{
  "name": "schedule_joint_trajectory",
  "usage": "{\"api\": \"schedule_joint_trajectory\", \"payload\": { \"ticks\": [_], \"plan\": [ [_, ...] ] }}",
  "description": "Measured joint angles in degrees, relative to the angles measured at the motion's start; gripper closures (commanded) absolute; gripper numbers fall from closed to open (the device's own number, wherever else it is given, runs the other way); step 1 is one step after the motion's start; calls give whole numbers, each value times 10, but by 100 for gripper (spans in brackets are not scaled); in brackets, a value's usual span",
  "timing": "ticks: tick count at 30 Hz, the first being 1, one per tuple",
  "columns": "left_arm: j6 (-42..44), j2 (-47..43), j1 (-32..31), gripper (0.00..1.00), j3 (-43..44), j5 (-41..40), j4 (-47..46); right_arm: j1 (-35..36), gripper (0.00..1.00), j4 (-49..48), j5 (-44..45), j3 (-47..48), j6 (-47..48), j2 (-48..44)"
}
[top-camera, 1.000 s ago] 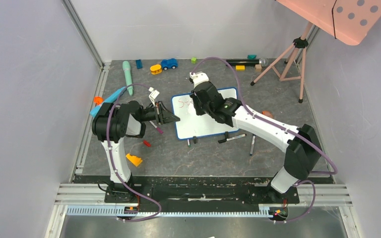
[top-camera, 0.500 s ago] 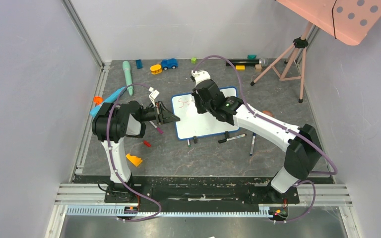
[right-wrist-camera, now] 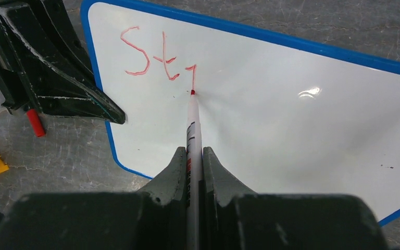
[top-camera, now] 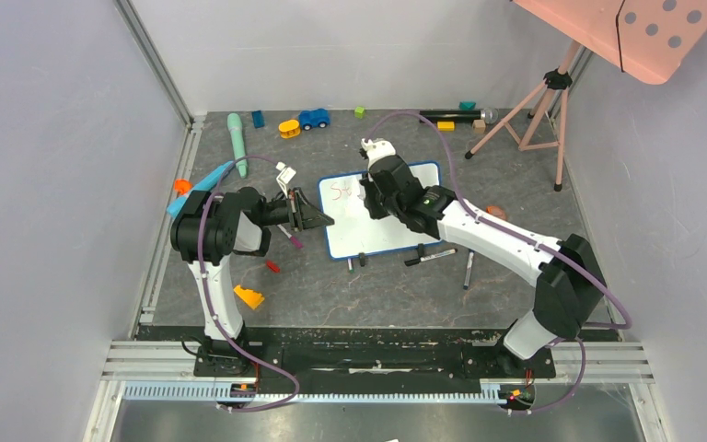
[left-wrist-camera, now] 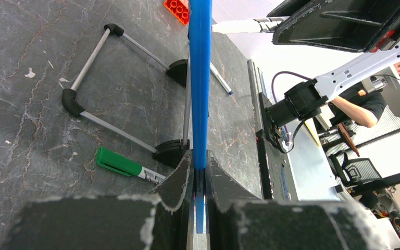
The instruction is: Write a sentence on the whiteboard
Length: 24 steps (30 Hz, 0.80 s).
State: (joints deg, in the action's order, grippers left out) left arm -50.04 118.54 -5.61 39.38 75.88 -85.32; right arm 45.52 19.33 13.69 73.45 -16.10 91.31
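The whiteboard stands tilted on its legs on the grey table, blue-framed. My left gripper is shut on its left edge; in the left wrist view the blue frame runs straight up from between the closed jaws of that left gripper. My right gripper hovers over the board's upper left, shut on a red marker. The marker tip touches the board at the foot of a short stroke. The sentence reads "St" plus the start of a third letter, in red.
Loose markers lie just in front of the board, and a green one sits by its black feet. An orange wedge and a red cap lie near the left arm. Toys line the back; a tripod stands at the back right.
The right wrist has shifted slightly to the right over the board with the marker. The left arm has stayed still on the board's edge.
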Motion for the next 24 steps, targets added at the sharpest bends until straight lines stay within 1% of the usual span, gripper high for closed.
{"api": "schedule_joint_trajectory", "payload": {
  "ticks": [10,24],
  "plan": [
    [0,0,0,98,0,0,0,0,100,1,-3,-2,-4,-2],
    [0,0,0,98,0,-1,0,-8,100,22,-2,34,5,14]
  ]
}}
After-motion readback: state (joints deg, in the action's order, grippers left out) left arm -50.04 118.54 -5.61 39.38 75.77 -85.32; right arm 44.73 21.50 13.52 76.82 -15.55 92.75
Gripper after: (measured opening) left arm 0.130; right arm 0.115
